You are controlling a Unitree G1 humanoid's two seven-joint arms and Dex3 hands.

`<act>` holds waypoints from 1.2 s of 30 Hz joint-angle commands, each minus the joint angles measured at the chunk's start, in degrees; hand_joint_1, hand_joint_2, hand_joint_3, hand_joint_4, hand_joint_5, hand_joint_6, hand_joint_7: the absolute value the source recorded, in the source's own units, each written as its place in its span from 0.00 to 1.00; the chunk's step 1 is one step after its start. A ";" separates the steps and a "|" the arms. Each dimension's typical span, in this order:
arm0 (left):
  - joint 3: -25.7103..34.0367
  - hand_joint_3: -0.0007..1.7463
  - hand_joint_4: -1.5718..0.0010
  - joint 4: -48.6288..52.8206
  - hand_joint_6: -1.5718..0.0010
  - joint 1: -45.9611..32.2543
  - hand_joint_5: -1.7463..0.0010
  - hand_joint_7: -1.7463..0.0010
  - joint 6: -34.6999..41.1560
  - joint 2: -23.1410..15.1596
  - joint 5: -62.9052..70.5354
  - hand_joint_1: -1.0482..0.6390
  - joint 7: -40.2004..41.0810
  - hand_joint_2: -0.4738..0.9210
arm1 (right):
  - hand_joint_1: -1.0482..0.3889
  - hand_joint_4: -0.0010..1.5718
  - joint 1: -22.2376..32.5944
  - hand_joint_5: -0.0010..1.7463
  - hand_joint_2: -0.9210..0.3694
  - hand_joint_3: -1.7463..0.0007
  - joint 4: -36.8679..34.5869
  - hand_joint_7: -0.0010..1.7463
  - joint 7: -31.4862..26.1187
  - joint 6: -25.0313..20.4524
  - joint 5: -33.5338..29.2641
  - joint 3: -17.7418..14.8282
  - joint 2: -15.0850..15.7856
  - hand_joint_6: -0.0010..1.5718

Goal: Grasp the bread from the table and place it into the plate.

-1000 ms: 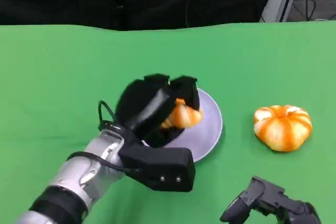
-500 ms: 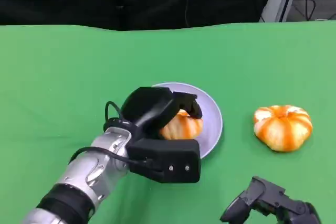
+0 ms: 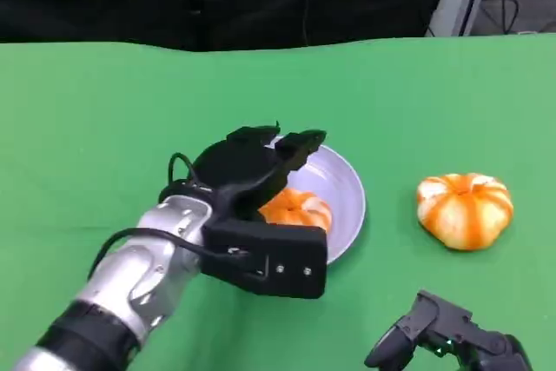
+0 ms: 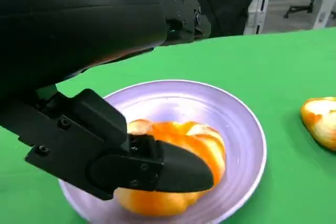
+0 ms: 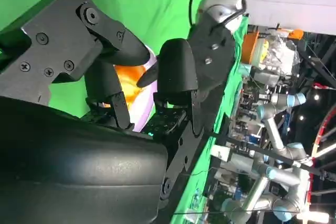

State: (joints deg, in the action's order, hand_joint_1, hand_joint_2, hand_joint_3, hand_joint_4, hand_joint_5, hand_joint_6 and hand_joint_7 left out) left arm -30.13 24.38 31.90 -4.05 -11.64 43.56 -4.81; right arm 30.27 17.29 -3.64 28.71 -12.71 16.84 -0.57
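Head view: the orange-striped bread (image 3: pixel 298 209) lies in the lavender plate (image 3: pixel 340 187). The left hand (image 3: pixel 252 165) hovers above it at ten o'clock, fingers apart, holding nothing. The right hand (image 3: pixel 445 334) rests at five o'clock, fingers curled in.

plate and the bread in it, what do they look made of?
Plate: looks like smooth plastic or glazed ceramic, pale lavender, with a soft sheen along the rim; can't tell which. Bread: glossy orange-and-cream ridged surface, too shiny for real crust, so probably a moulded plastic or foam prop.
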 commanded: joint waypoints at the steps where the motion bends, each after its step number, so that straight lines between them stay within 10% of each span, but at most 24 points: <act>1: 1.83 0.29 1.00 -5.23 1.00 -2.52 1.00 1.00 1.53 -2.75 -2.11 0.03 -4.16 1.00 | 0.66 0.44 0.51 0.91 0.43 0.28 0.91 0.74 -0.21 0.29 0.48 -0.36 0.37 0.49; 15: 9.44 0.23 0.98 -19.97 0.98 -10.64 0.99 0.99 -1.20 -7.99 -12.31 0.14 -10.51 1.00 | 0.65 0.44 0.94 0.91 0.43 0.28 1.19 0.75 0.01 -0.14 0.84 -0.16 0.40 0.48; 21: 25.38 0.17 0.51 -37.85 0.46 -27.86 0.55 0.82 -2.30 -1.91 -38.82 0.51 -9.17 0.99 | 0.65 0.44 0.61 0.92 0.44 0.27 0.57 0.75 -0.30 0.15 0.42 0.10 0.08 0.48; 24: 28.03 0.41 0.48 -41.83 0.36 -33.29 0.40 0.75 -2.89 -0.02 -42.95 0.57 -8.33 0.84 | 0.65 0.44 0.67 0.92 0.44 0.27 0.45 0.76 -0.29 0.32 0.58 0.26 0.07 0.48; 27: 29.98 0.63 0.47 -43.75 0.44 -38.23 0.23 0.45 -5.70 1.25 -44.83 0.62 -7.22 0.72 | 0.65 0.44 0.67 0.92 0.44 0.27 0.37 0.76 -0.45 0.42 0.30 0.31 0.06 0.48; 36: 32.65 0.82 0.47 -38.24 0.52 -47.73 0.01 0.09 -21.50 5.78 -49.73 0.64 -6.59 0.66 | 0.65 0.45 0.64 0.91 0.43 0.28 0.65 0.75 -0.07 0.39 0.93 -0.01 0.40 0.49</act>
State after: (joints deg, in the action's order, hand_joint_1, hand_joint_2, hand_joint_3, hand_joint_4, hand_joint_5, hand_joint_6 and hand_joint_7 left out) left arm 1.71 -14.11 -13.48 -25.23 -6.77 -3.41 -12.29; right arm 30.86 17.33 -3.74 28.73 -12.08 17.05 -0.66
